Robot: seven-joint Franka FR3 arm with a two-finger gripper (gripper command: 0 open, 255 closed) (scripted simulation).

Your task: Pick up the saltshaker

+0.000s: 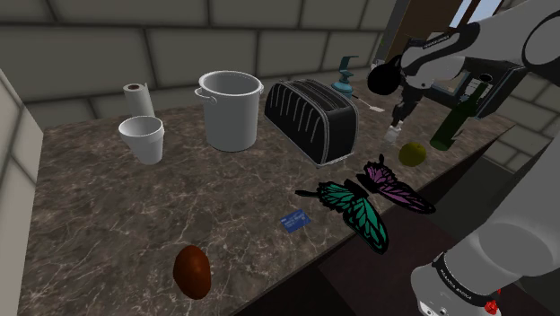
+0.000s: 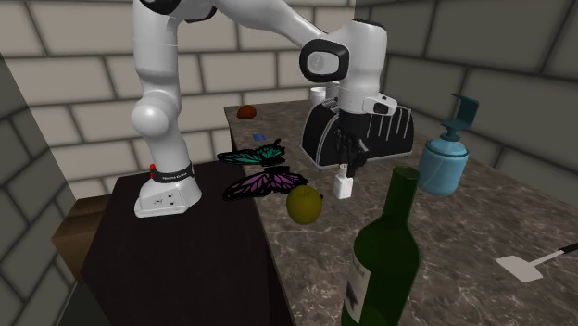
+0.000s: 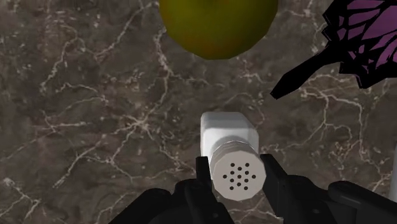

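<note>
Just right of the second exterior view's centre, the gripper [image 2: 349, 170] pinches the white saltshaker [image 2: 344, 187] hanging beneath it, fingers closed against its perforated cap (a yellow-green fruit [image 2: 304, 204] sits lower left).

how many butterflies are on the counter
2. A teal butterfly lies near the edge of the counter; a purple butterfly lies right beside it, nearer the yellow-green fruit. None seems hidden.
</note>
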